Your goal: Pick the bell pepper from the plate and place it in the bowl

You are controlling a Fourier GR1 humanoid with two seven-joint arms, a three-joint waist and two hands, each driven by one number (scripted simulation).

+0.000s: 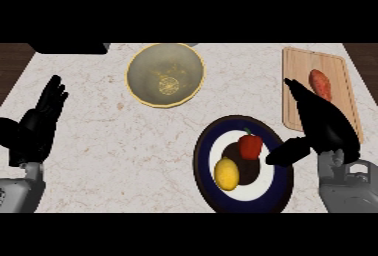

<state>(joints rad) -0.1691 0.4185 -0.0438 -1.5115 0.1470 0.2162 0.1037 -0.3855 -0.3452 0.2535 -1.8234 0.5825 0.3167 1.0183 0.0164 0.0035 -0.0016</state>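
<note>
Marble counter (111, 140) frames the approach step: the right hand (325, 130), fingers spread and empty, hovers with its thumb just right of the bell pepper (250, 146) on the plate (205, 150), needing closure before the bowl (165, 74).

marble-look counter (103, 130); wooden cutting board (303, 67); glossy bell pepper (251, 146)

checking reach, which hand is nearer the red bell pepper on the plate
Right. The right hand is open just right of the bell pepper, thumb beside the plate. The left hand rests far across the counter at the left edge.
</note>
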